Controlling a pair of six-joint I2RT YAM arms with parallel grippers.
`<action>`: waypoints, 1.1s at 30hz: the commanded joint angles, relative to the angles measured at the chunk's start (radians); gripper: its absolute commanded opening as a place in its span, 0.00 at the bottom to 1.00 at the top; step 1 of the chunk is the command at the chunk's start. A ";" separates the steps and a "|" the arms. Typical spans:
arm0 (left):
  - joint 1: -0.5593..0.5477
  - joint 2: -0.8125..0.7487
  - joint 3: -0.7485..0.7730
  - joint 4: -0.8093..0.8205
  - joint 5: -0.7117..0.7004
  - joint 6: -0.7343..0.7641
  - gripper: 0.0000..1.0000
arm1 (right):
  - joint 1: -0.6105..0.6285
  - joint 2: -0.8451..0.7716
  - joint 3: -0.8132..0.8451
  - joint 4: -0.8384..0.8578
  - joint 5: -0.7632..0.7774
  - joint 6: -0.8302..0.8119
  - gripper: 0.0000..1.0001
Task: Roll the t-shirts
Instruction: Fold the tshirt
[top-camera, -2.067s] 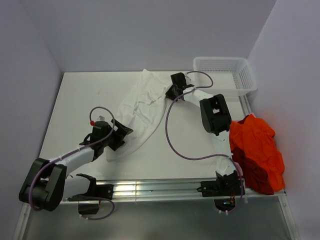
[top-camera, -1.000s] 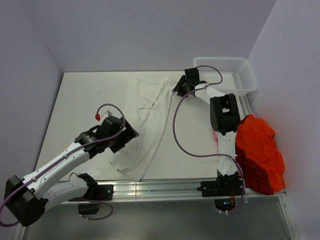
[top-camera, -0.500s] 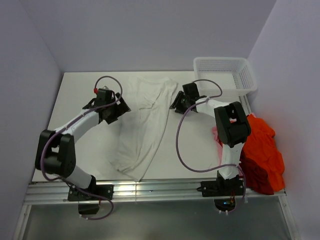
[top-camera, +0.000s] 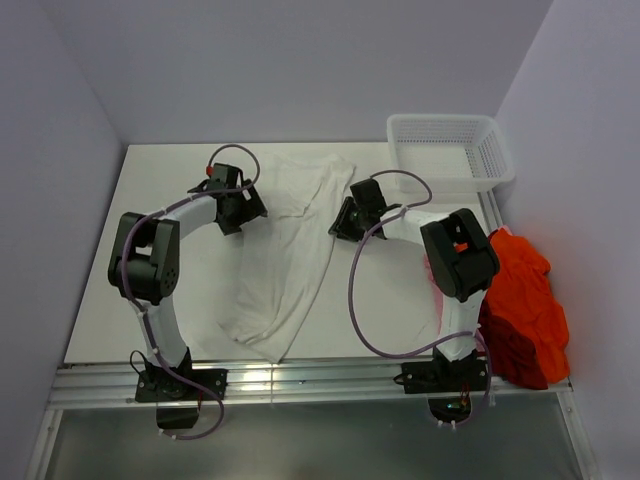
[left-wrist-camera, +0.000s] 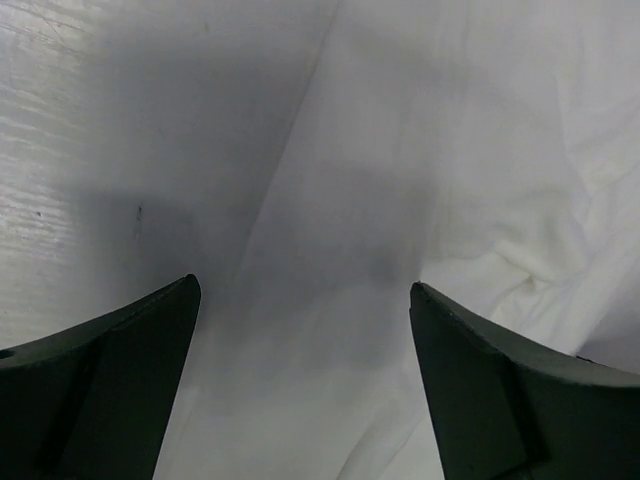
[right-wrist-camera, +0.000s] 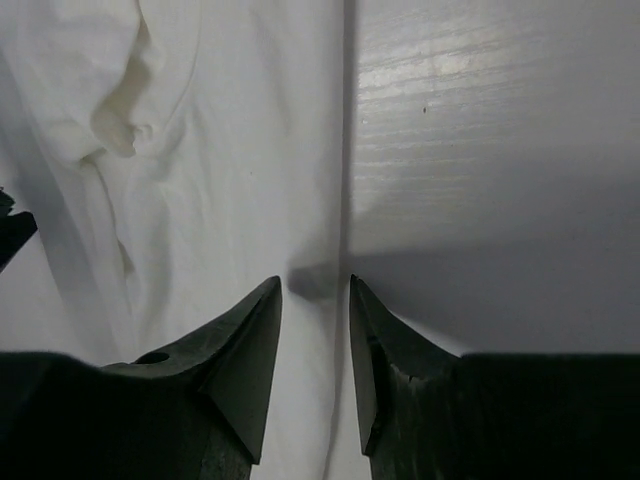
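A white t-shirt (top-camera: 290, 240) lies spread flat and slanted on the white table (top-camera: 104, 258), collar end toward the back. My left gripper (top-camera: 240, 207) hovers at the shirt's left edge. In the left wrist view the left gripper (left-wrist-camera: 303, 288) is wide open and empty over the cloth (left-wrist-camera: 450, 150). My right gripper (top-camera: 345, 220) is at the shirt's right edge. In the right wrist view the right gripper (right-wrist-camera: 313, 283) has its fingers a narrow gap apart, straddling the shirt's edge (right-wrist-camera: 200, 150). A pile of orange-red t-shirts (top-camera: 520, 295) lies at the table's right edge.
A white plastic mesh basket (top-camera: 490, 150) stands at the back right corner. Walls close in the left, back and right sides. A metal rail (top-camera: 300, 378) runs along the near edge. Bare tabletop shows in both wrist views (left-wrist-camera: 120, 120) (right-wrist-camera: 500, 150).
The shirt has been pulled out flatter and longer. My left gripper moved toward the back along the shirt's left edge. My right gripper came down from the back to the shirt's right edge.
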 joint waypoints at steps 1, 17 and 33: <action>0.025 0.049 0.055 -0.009 -0.012 0.018 0.92 | -0.002 0.021 0.052 0.009 0.036 0.004 0.40; 0.048 0.141 0.001 0.103 0.081 -0.025 0.05 | -0.037 0.052 0.063 -0.015 0.027 0.006 0.00; -0.095 -0.090 -0.280 0.198 -0.011 -0.233 0.00 | -0.121 -0.034 -0.037 -0.038 0.033 -0.071 0.10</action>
